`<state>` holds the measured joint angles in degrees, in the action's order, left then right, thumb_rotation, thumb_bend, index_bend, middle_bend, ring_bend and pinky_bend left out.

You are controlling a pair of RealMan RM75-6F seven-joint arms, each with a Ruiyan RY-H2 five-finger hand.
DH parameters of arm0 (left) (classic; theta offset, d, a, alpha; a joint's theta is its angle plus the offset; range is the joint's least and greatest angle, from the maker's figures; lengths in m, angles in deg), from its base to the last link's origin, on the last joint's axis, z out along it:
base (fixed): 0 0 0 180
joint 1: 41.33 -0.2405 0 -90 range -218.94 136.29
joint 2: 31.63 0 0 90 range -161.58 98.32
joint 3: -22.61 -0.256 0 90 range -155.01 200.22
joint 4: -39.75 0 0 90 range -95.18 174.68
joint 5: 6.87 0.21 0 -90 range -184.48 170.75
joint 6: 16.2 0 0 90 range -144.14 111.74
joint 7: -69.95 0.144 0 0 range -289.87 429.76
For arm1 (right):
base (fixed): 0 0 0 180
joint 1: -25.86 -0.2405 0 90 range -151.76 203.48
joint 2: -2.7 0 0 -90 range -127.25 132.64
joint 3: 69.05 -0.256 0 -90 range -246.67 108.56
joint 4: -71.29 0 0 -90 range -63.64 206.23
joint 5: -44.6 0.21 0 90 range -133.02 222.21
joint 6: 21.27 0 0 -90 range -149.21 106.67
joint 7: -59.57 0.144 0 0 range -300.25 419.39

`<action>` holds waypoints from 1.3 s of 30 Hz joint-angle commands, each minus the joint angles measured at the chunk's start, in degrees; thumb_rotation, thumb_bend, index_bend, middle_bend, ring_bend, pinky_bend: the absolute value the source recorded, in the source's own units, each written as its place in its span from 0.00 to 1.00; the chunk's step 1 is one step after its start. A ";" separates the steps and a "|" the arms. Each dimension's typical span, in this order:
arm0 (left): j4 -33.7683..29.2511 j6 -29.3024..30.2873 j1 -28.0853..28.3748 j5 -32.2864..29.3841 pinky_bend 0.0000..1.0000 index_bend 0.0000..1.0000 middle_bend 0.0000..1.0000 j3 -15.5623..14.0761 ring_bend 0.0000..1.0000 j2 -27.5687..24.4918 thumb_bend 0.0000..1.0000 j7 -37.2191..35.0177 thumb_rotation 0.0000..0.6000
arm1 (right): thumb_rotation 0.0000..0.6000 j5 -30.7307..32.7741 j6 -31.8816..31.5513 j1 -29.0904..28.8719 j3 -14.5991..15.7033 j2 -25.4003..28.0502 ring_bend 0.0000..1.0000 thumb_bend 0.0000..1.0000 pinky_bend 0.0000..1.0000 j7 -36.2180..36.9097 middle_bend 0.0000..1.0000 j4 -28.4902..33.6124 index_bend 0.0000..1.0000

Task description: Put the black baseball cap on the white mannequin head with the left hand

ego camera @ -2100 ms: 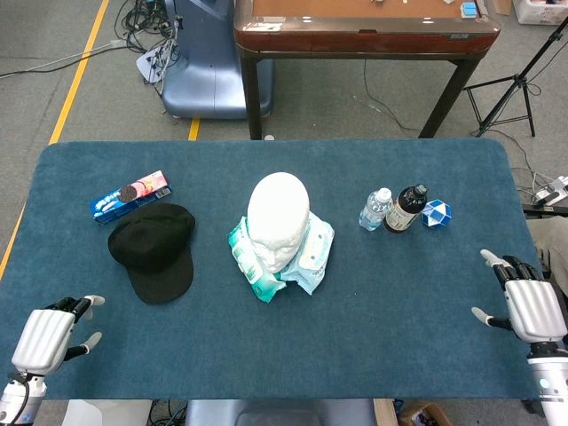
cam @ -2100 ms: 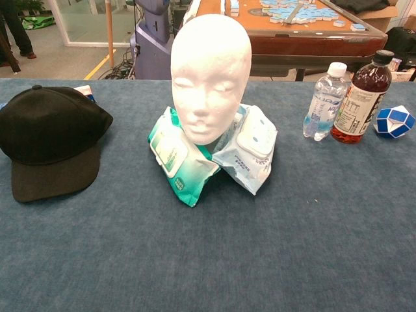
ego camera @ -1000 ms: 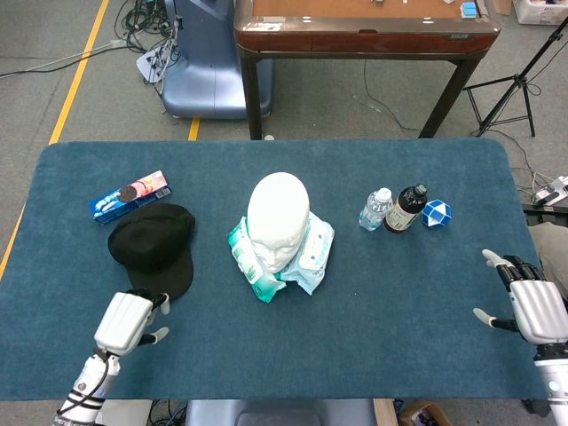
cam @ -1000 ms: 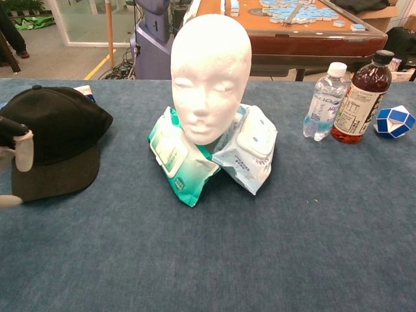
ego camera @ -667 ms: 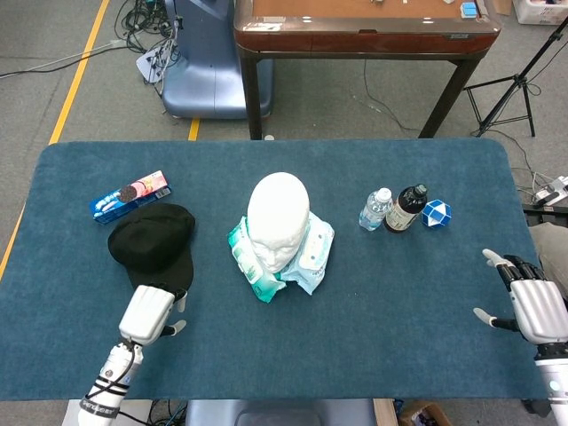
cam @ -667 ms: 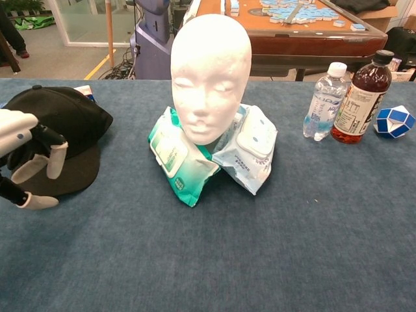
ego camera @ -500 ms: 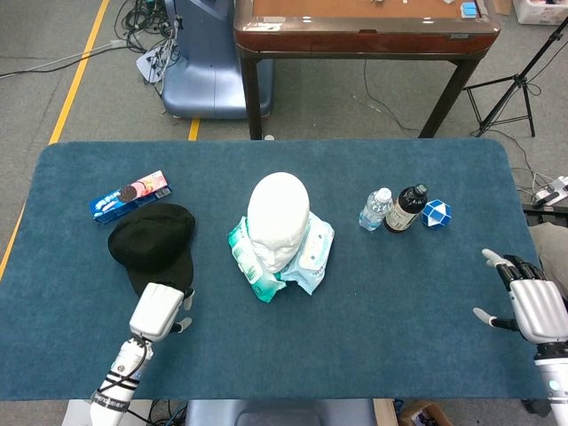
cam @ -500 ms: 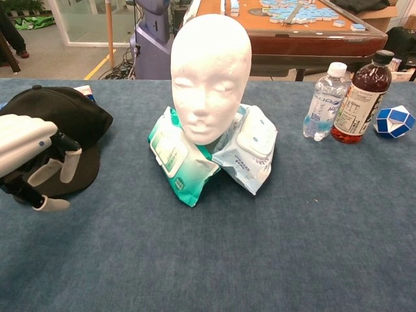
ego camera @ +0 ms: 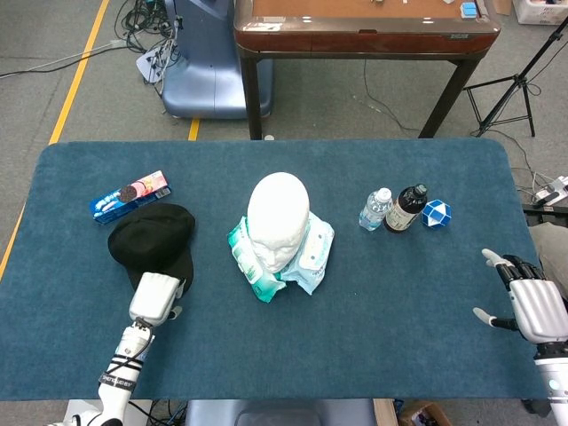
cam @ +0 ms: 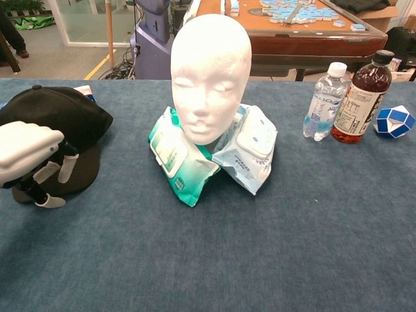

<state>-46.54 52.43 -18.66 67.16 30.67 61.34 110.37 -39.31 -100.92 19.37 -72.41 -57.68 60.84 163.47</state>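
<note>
Blue table (ego camera: 373, 328) carries everything. White mannequin head (ego camera: 278, 220) upright at centre on wipe packs (ego camera: 306, 257), face toward robot. Black baseball cap (ego camera: 153, 238) lies left of head, crown away from robot, brim toward it, long axis near-to-far. Left hand (ego camera: 154, 297) over brim, fingers (cam: 65, 166) apart above brim edge, thumb at brim's near edge; contact unclear, nothing gripped. Right hand (ego camera: 531, 306) at right edge, fingers spread, empty.

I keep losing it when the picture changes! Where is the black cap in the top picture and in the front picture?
Head view: the black baseball cap lies left of centre, its brim under the left hand.
Chest view: the cap sits at the far left edge, behind that hand.
Shared landmark: the white mannequin head, right of the cap in both.
</note>
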 commanded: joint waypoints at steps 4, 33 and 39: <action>1.45 -0.46 0.94 -1.93 0.62 0.63 0.87 -0.04 0.60 0.62 0.00 1.32 1.00 | 1.00 -0.13 -0.25 0.09 0.04 -0.02 0.17 0.00 0.22 0.03 0.28 0.04 0.15; 10.57 0.17 2.99 -5.34 0.62 0.63 0.87 -0.27 0.60 2.01 0.00 -1.02 1.00 | 1.00 0.10 0.24 -0.16 0.08 -0.09 0.17 0.00 0.22 -0.39 0.28 0.14 0.15; 14.61 2.58 2.75 -2.65 0.62 0.64 0.87 -0.87 0.60 2.70 0.00 -3.89 1.00 | 1.00 0.11 0.21 -0.15 0.09 -0.10 0.17 0.00 0.22 -0.47 0.28 0.18 0.15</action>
<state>-33.32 54.10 -15.81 63.32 30.14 63.69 107.59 -39.20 -100.71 19.22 -72.32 -57.78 60.37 163.66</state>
